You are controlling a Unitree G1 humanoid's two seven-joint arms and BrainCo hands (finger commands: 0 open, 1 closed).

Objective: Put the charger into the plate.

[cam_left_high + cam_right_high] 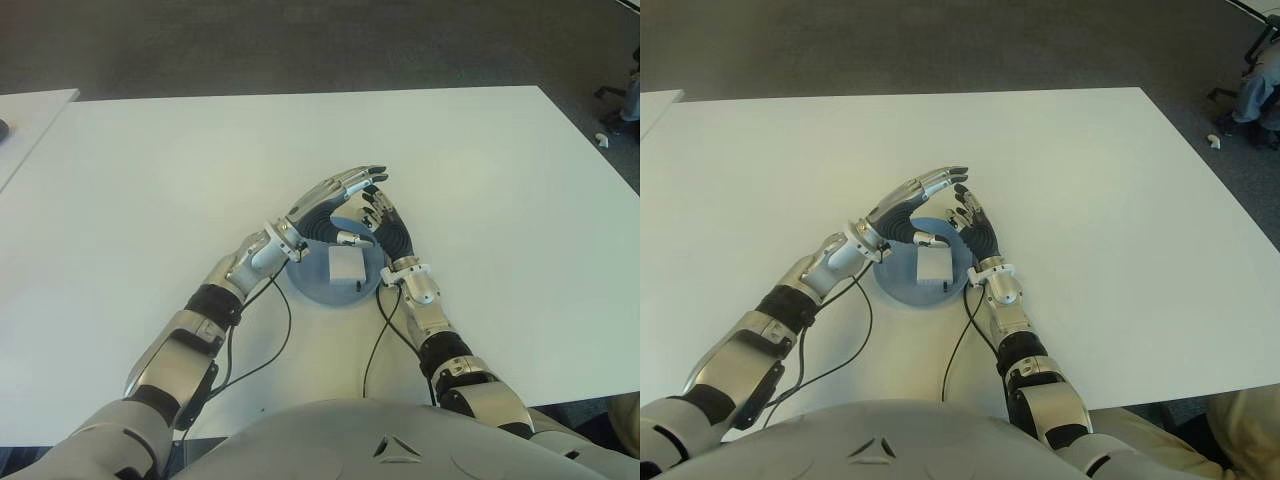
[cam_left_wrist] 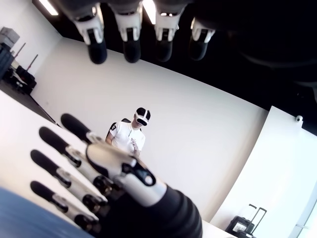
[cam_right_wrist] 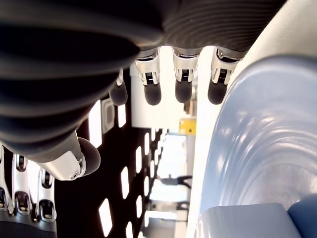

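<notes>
A white square charger (image 1: pixel 346 265) lies flat inside the round blue plate (image 1: pixel 308 285) on the white table (image 1: pixel 480 200), near my body. My left hand (image 1: pixel 335 200) reaches across the plate's far side with straight, spread fingers and holds nothing. Its thumb hangs just beyond the charger's far edge. My right hand (image 1: pixel 385 225) stands on edge at the plate's right rim, open, its fingertips close to the left hand's. In the right wrist view, the plate (image 3: pixel 257 148) and a corner of the charger (image 3: pixel 242 220) show beside the extended fingers (image 3: pixel 181 82).
Black cables (image 1: pixel 270 340) run from both wrists back over the table toward my torso. A second white table (image 1: pixel 30 110) stands at the far left. A small white object (image 1: pixel 601 139) lies on the floor at the right. A person (image 2: pixel 132 134) wearing a headset sits across the room.
</notes>
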